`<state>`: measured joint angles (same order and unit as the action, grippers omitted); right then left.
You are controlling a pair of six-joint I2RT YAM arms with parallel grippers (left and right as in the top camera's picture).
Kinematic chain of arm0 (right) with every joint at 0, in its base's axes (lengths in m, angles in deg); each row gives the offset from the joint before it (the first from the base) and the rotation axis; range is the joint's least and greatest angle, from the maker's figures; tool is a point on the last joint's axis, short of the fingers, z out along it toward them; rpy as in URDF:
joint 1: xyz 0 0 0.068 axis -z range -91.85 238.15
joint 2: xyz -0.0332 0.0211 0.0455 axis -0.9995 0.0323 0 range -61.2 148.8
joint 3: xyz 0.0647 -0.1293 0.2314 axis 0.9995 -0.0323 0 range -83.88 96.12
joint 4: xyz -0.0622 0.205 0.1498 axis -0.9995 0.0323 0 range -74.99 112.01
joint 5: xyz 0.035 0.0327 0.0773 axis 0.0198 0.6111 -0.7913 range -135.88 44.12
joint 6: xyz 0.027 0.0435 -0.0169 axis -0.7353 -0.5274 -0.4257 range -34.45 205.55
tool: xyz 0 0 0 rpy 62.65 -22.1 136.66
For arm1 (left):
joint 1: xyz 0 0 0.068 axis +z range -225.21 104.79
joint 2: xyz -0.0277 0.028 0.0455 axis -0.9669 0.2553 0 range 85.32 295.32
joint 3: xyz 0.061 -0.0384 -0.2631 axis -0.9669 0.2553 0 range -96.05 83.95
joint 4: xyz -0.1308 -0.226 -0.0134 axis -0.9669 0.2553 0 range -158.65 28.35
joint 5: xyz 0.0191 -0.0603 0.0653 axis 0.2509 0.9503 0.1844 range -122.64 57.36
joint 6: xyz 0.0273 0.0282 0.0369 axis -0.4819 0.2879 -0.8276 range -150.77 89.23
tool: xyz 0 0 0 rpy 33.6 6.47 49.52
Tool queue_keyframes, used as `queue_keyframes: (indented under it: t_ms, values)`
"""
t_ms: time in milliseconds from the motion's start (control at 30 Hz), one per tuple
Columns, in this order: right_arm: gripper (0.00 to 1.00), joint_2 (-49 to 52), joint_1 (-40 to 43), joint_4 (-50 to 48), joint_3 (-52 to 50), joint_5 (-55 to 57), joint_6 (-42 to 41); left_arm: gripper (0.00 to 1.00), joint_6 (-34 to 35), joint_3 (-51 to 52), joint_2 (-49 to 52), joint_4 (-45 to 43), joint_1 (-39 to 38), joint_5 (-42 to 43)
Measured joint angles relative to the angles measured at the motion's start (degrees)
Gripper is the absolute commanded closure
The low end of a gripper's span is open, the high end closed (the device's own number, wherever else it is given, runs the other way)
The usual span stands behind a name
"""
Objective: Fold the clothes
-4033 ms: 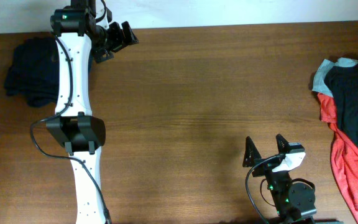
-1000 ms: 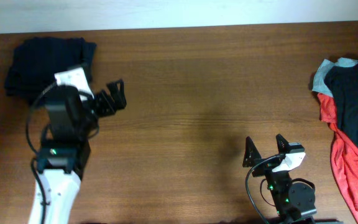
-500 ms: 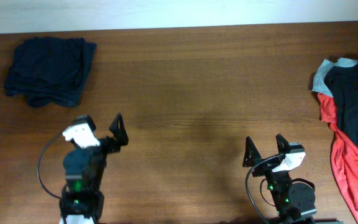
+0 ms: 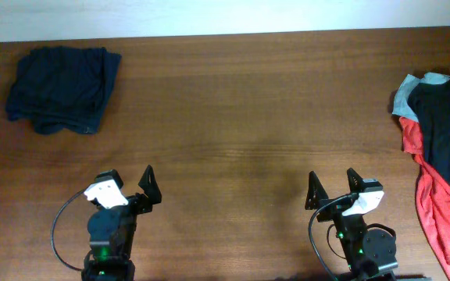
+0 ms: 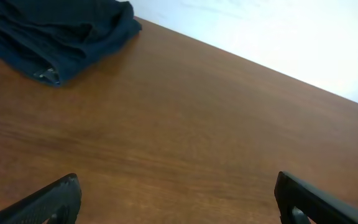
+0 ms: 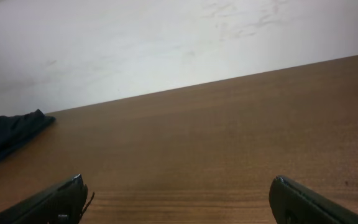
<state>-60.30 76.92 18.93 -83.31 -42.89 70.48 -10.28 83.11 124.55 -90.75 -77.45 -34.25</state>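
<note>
Brown table [image 4: 248,117], navy shorts [image 4: 62,90] in every view, garment heap [image 4: 442,148] overhead

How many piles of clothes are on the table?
2: navy shorts at the far left corner; a navy, red and grey heap at the right edge, partly out of frame.

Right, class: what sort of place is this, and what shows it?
Probably a robot lab: left gripper and right gripper, both open, at a wooden table, with shorts and a clothes heap laid out.
</note>
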Motion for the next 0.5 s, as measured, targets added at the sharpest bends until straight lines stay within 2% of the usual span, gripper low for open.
queue_keyframes:
  t_ms: [500]
  values:
    - [0.01, 0.0, 0.0, 0.0, 0.0, 0.0, 0.0, 0.01, -0.22, 0.17, -13.66, 17.99, -1.46, -11.02]
